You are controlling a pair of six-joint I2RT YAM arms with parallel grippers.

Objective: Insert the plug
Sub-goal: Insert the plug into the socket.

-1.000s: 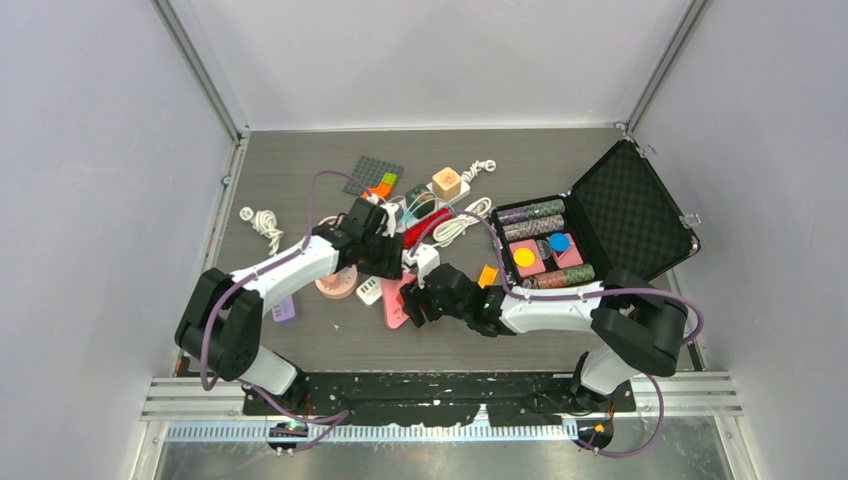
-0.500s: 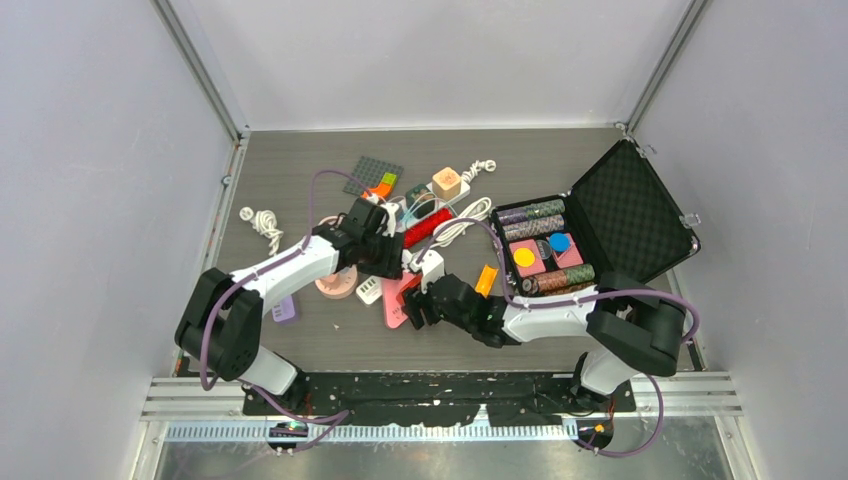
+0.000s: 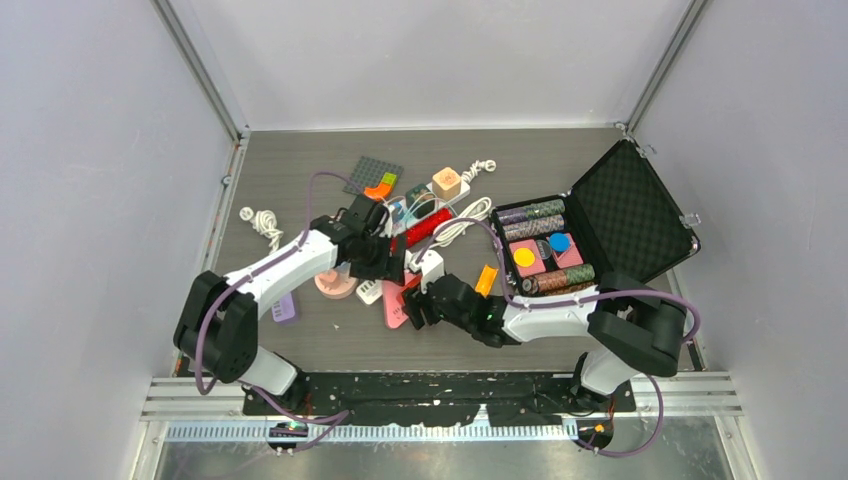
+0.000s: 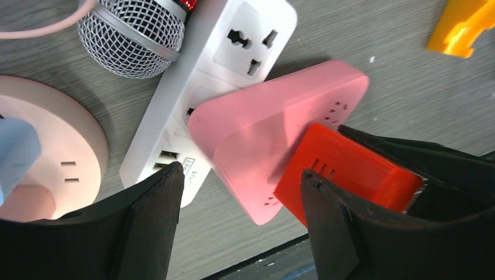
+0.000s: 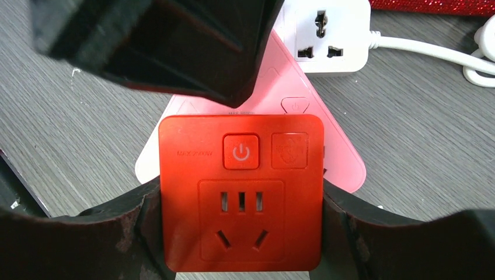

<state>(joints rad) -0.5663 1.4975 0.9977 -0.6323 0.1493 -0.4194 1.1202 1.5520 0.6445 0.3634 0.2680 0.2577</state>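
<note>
Sitting clamped in right gripper point(image 5: 241, 233), red plug point(image 5: 241, 195), over pink socket point(image 5: 341, 160).

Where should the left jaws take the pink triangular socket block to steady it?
Probably from straight above, across the two sloping sides of the pink triangular socket block at its corner beside the white power strip. It lies face up, and the red square adapter covers the opposite edge.

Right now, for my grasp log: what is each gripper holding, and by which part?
The right gripper grips the red socket cube by its two opposite sides; the left gripper is open, holding nothing.
</note>
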